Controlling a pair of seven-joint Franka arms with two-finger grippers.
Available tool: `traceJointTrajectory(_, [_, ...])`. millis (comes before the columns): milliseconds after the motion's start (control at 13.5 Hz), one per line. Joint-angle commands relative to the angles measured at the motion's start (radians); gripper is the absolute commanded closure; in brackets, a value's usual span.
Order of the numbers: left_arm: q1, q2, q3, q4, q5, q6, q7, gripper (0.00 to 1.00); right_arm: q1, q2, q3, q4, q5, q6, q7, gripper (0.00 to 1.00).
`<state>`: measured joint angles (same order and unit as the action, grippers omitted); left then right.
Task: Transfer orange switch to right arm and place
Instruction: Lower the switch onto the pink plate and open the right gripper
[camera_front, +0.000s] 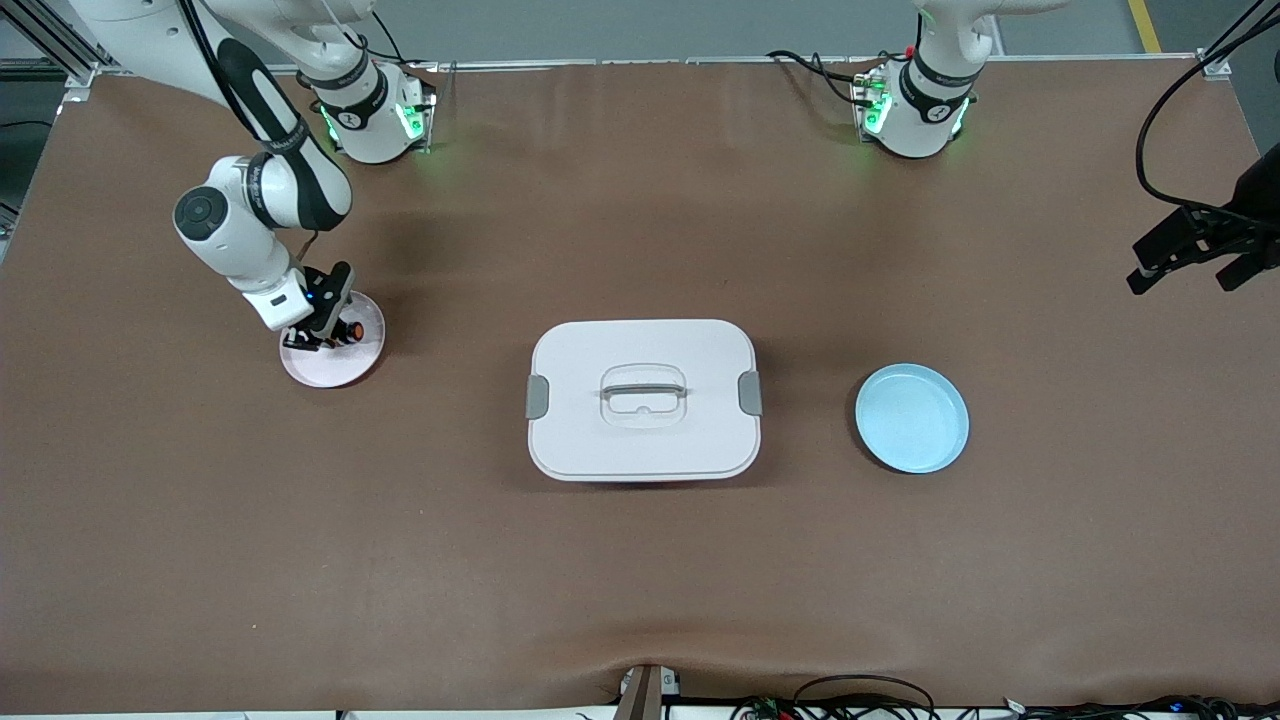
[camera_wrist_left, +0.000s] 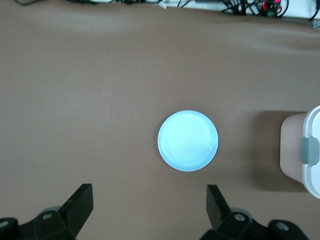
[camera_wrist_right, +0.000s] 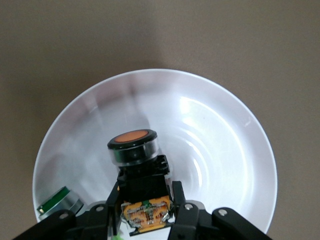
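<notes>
A brown bench (camera_front: 200, 520) carries a white plate (camera_wrist_right: 220, 130) holding the black orange switch (camera_wrist_right: 133, 146) with its orange button top beside a green-and-silver piece (camera_wrist_right: 59, 201), a white lidded box (camera_front: 643, 440) with grey clips, and a pale blue plate (camera_front: 911, 417).

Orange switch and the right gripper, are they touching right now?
Touching. The right wrist view shows the right gripper with its fingers closed against the black body of the orange switch, over the white plate.
</notes>
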<state>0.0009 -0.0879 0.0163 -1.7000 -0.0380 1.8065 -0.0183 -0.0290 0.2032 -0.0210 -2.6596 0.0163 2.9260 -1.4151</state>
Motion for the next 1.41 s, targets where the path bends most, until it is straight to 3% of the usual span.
traceJointTrajectory(0, [-0.007,0.056,-0.012,0.108,0.021,-0.056,0.003,0.00,-0.026,0.031,0.013,0.013,-0.016,0.022,-0.018,1.00])
traceJointTrajectory(74, [-0.009,0.054,-0.012,0.109,0.024,-0.081,0.003,0.00,-0.026,0.033,0.013,0.020,-0.016,0.018,-0.013,1.00])
traceJointTrajectory(148, [-0.006,0.051,-0.012,0.109,0.024,-0.093,0.009,0.00,-0.031,0.031,0.015,0.023,-0.015,0.007,-0.005,0.89])
traceJointTrajectory(223, [-0.006,0.047,-0.012,0.108,0.024,-0.105,0.011,0.00,-0.038,0.030,0.015,0.029,-0.015,0.004,-0.001,0.01])
traceJointTrajectory(519, [-0.004,0.040,-0.012,0.109,0.024,-0.162,0.012,0.00,-0.037,0.016,0.016,0.043,-0.013,-0.037,0.002,0.00])
traceJointTrajectory(1336, [-0.010,0.051,-0.012,0.129,0.024,-0.225,0.003,0.00,-0.032,-0.117,0.019,0.211,-0.012,-0.410,0.169,0.00])
